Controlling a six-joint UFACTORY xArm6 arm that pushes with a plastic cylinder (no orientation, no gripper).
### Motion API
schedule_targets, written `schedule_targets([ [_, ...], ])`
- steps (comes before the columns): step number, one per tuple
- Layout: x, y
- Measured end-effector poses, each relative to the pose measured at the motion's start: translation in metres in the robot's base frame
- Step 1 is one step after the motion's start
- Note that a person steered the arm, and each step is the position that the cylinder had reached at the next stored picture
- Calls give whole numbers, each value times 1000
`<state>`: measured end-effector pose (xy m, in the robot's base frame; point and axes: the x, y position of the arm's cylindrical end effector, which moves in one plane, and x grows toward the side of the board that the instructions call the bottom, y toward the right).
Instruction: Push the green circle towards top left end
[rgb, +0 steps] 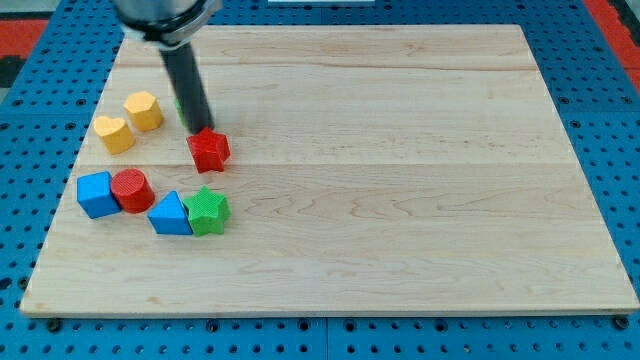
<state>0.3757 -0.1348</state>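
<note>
Gripperless, so nothing opens or shuts: my tip (204, 129) sits just above the red star (209, 150). You see the green circle (179, 104) only as a sliver behind the rod (185, 70), up-left of that star. Most of the push towards the top-left end of the bench (400, 200) looks undone.

rod: straight, round, matt black, plain and unmarked
my tip (203, 130): blunt lower end of the rod, same black
collar: grey metal band at the top of the rod, cut off by the view's top edge
cables, screws: too little in view to tell
</note>
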Motion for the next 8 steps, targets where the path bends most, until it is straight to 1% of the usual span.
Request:
schedule_targets([
  [1, -42, 24],
  [2, -21, 44],
  [3, 6, 83],
  [4, 5, 13],
  [5, -27, -31],
  [6, -72, -53],
  [8, -118, -66],
])
